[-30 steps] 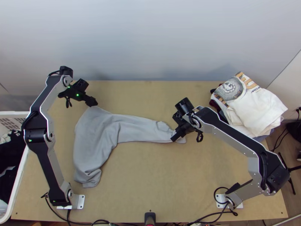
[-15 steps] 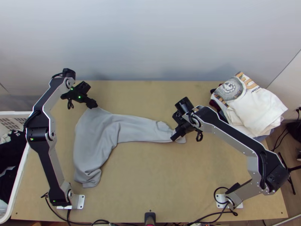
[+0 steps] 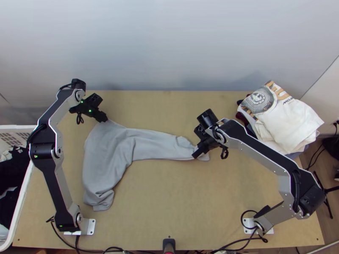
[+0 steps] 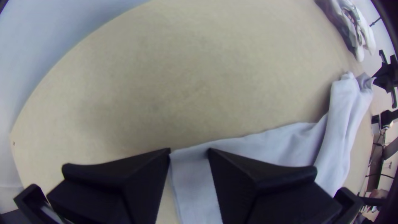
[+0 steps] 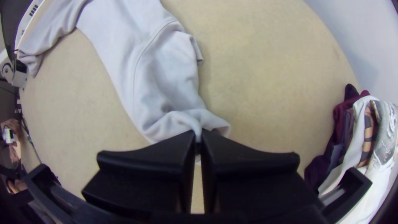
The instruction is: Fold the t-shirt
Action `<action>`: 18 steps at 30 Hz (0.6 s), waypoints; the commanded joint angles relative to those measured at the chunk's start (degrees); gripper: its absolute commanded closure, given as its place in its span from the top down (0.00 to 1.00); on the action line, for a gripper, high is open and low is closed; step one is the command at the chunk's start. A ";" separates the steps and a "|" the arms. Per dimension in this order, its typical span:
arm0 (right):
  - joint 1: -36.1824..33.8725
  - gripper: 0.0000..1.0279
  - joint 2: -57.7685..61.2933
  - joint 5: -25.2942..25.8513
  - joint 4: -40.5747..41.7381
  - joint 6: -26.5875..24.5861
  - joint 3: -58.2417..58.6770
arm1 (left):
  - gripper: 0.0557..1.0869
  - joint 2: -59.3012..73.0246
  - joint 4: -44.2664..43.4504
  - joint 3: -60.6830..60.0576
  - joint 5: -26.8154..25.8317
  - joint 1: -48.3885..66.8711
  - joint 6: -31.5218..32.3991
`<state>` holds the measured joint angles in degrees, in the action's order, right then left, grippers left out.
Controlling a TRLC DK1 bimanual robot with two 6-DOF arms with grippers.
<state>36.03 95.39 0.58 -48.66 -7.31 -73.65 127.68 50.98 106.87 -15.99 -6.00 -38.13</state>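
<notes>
My left tool gapes at one corner of the shirt — my right tool pinches its opposite end.

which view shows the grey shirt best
The top view: it shows the grey shirt nearly whole. The left wrist view has a corner between the left gripper's open fingers; the right wrist view, much of it, one end pinched by the right gripper.

looks like a robotics lab: mounted robot arms, trailing cables, plain wooden table.
</notes>
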 commanded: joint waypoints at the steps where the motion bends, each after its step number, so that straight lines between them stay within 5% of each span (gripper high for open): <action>1: 0.09 0.03 0.14 0.04 0.32 0.02 0.43 | 0.28 -0.06 -0.18 -0.87 -0.45 -0.33 0.51; 6: 0.18 0.03 0.41 0.04 0.32 0.02 0.43 | 0.09 -0.76 -0.18 -0.87 -1.33 -1.30 3.59; 18: -7.47 0.03 -5.39 0.12 1.29 2.30 -11.26 | 0.04 -14.91 -0.53 3.78 -17.15 -12.02 26.62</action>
<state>32.29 93.73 0.60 -47.62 -5.61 -78.48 120.86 50.87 107.96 -25.54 -12.01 -22.63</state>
